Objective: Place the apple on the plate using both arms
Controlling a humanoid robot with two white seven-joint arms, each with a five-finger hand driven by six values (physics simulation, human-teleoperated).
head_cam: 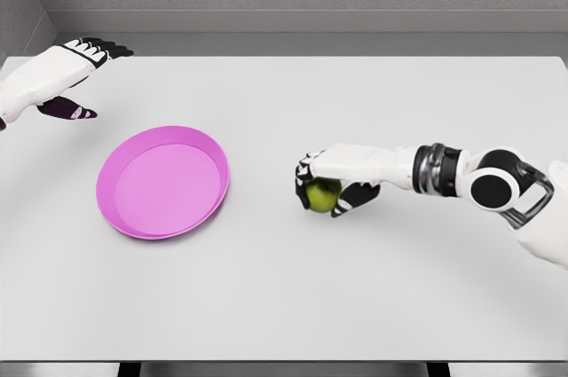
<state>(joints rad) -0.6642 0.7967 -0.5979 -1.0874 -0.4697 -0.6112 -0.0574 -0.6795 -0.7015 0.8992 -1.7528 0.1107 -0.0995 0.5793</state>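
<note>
A green apple (321, 194) rests on the white table (355, 288) right of the middle. My right hand (327, 184) reaches in from the right and is curled around it, fingers over its top and left side, thumb on its right. A pink plate (133, 217) lies on the table to the left of the apple, with a gap of bare table between them and nothing on it. My left hand (78, 75) hovers at the far left above the plate's far side, fingers spread and holding nothing.
The table's front edge runs along the bottom of the view. A grey wall stands behind the far edge.
</note>
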